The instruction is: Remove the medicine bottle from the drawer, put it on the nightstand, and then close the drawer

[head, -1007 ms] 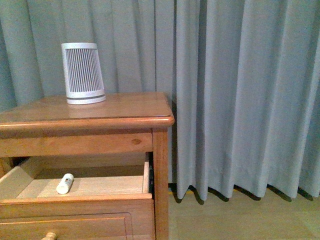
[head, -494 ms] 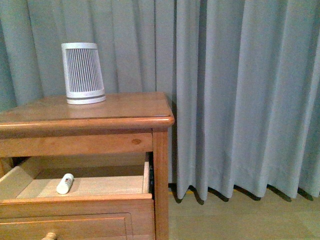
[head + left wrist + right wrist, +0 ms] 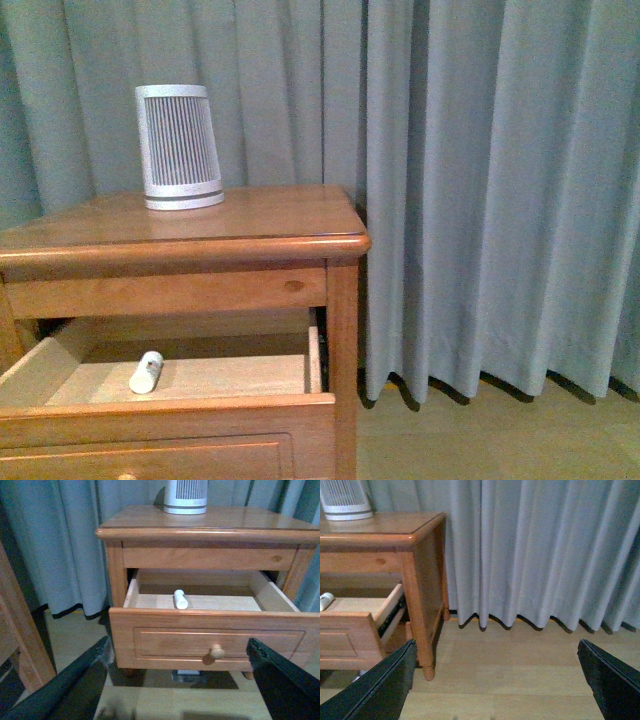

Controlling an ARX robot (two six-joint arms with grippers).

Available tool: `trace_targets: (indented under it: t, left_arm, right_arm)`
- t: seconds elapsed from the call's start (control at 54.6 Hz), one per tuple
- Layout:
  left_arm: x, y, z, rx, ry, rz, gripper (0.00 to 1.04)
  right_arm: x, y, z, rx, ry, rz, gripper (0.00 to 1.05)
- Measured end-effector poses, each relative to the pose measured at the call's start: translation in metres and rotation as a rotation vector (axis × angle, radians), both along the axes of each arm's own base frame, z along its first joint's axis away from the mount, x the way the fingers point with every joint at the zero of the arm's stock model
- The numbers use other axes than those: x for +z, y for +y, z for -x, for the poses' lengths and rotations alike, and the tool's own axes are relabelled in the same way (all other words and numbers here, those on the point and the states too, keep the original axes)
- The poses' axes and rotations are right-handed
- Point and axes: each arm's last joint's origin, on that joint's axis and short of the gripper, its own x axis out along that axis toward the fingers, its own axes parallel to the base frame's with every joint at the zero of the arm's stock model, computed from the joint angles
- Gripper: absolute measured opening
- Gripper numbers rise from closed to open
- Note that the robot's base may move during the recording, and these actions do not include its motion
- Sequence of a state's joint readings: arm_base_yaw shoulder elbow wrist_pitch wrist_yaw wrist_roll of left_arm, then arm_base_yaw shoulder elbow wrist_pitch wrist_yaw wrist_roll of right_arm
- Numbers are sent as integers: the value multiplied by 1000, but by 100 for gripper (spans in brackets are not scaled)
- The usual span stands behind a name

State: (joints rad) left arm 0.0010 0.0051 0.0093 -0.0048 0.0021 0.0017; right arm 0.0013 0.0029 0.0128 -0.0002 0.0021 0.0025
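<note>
The nightstand (image 3: 250, 215) is made of orange-brown wood and stands in front of a long grey curtain (image 3: 480, 190). Its top drawer (image 3: 200, 425) is pulled out and open. The inside of the drawer is pale wood.

The medicine bottle (image 3: 146, 372) is in the open drawer. It is small and white, and it lies on its side on the drawer's bottom. In the front view it is in the left half of the drawer. It is away from both side walls. Nothing is touching it.

A white and grey ribbed thing (image 3: 180, 148) stands up on top of the nightstand, near the back. It is much bigger than the bottle. The rest of the top is bare, shiny wood.

The left wrist view looks straight at the drawer front, and the round knob (image 3: 216, 652) shows there. The left pincer (image 3: 177, 645) is spread wide and holds nothing. It is low down in front of the drawer, well away from the bottle.

The right pincer (image 3: 496, 647) is spread wide too, and it is also empty. It hangs over the wooden floor (image 3: 520, 680), off to the side of the nightstand, by the curtain.
</note>
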Motion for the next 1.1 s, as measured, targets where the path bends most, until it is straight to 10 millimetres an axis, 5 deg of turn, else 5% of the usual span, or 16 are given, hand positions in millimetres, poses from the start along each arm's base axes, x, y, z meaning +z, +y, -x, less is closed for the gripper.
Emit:
trace_targets:
  t: [0.037,0.439,0.586,0.696,0.842,1.099]
  left_arm:
    - [0,0,0,0,0,-1,99]
    - [0,0,0,6,-3,0,98]
    - [0,0,0,5,-3,0,98]
    - [0,0,0,2,-3,0,98]
    - [0,0,0,2,-3,0,98]
    - [0,0,0,2,-3,0,98]
  right_arm:
    - [0,0,0,0,0,0,98]
    - [0,0,0,9,1,0,98]
    - [1,-3,-10,-260,61,-55,98]
    - [28,-3,-31,-280,37,-88,98]
    - [69,8,-84,-182,104,-118,98]
    - [66,45,-170,-14,400,-140,98]
